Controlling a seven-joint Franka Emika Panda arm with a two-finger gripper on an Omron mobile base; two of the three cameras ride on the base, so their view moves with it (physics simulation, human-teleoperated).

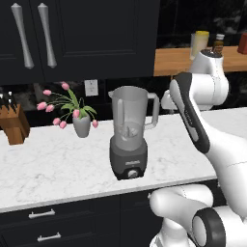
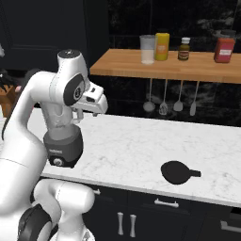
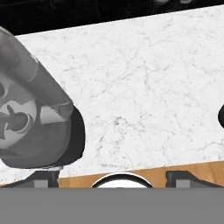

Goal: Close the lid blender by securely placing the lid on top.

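The blender (image 1: 128, 137) stands near the counter's front edge, dark grey base with a small knob, translucent jar with a side handle, its top uncovered. In the right base view the blender (image 2: 63, 146) is partly hidden behind my arm. The lid (image 2: 176, 172), a flat black disc with a small tab, lies on the marble well to the right of it; its edge shows in the hand view as the lid (image 3: 221, 116). My gripper (image 2: 77, 115) hangs just right of the jar's top, above the counter. In the hand view the gripper (image 3: 113, 179) is open and holds nothing, with the blender (image 3: 30, 118) at its left.
A grey vase of pink tulips (image 1: 82, 123) and a knife block (image 1: 13, 125) stand left of the blender. A wooden shelf (image 2: 122, 63) with jars and bottles hangs over the counter (image 2: 141, 141), with utensils (image 2: 164, 101) below it. Bare marble lies between blender and lid.
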